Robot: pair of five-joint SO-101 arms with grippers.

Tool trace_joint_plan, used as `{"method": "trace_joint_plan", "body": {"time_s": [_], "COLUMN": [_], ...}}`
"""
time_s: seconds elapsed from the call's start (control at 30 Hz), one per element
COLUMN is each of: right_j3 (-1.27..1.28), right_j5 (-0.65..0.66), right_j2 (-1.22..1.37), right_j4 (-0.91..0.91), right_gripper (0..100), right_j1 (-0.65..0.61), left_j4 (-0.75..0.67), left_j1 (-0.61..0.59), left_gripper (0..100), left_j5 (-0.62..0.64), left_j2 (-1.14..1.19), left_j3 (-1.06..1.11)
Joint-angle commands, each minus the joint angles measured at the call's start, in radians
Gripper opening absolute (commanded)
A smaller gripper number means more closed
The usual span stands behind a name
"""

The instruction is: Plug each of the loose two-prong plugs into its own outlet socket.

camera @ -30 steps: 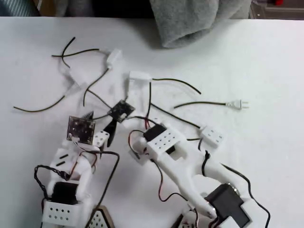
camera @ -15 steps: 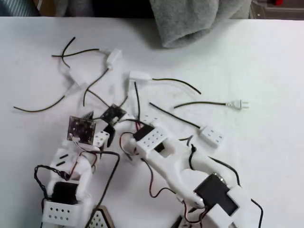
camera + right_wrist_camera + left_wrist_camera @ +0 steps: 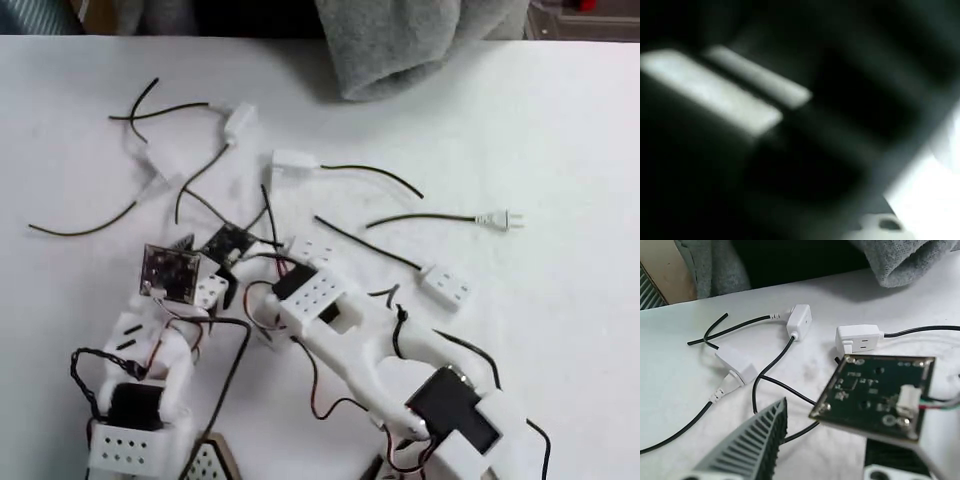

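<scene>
right end effector (image 3: 245,262): shut, can't tell if holding anything (wrist cam's dark), sitting just beside white socket (image 3: 310,246), likely nearer arm.

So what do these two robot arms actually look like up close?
Both the left arm and right arm are white plastic shells with hole-dotted plates, boxy black motors and loose red and black wires. Each carries a small dark circuit board near its wrist.
</scene>
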Motion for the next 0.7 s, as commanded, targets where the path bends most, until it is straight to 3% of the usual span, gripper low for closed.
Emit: {"method": "trace_joint_plan", "body": {"time_s": [0.0, 0.1, 0.23, 0.67], "right_j3": [-0.052, -0.052, -0.054, -0.052], "right_j5": [0.005, 0.003, -0.003, -0.196], "right_j2": [-0.002, -0.002, -0.002, 0.004], "right_j4": [-0.001, -0.005, -0.031, -0.054], "right_gripper": [12.1, 19.1, 16.9, 18.7], "right_j1": [-0.025, -0.025, -0.028, 0.002], "left_j4": [0.002, 0.002, 0.002, 0.002], "left_j1": [0.004, 0.004, 0.004, 0.004], "left_gripper": [24, 24, 24, 24], "left_j5": [-0.008, -0.008, -0.008, -0.008], "left_j2": [-0.019, -0.019, -0.019, -0.019], "left_j3": [-0.005, -0.005, -0.005, -0.005]}}
